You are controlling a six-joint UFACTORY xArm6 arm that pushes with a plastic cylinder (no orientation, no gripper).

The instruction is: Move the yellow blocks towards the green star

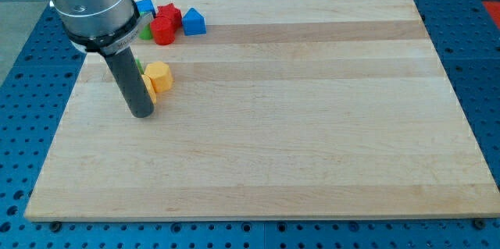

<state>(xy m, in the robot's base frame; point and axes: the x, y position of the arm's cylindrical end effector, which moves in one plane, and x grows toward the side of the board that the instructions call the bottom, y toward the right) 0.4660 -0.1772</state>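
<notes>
My tip (142, 113) rests on the wooden board (312, 124) at the view's left. A yellow block (160, 75) sits just to the right of the rod, close to it. A second yellow block (148, 87) shows partly behind the rod, touching the first. A small bit of a green block (139, 64) shows above them, mostly hidden by the rod; its shape cannot be made out. Another green piece (145, 32) shows near the red blocks, also partly hidden.
Near the view's top left lie a red cylinder-like block (163, 30), a red star-like block (169, 13), a blue house-shaped block (194, 22) and another blue block (144, 5). The arm's silver body (90, 3) covers the board's top-left corner.
</notes>
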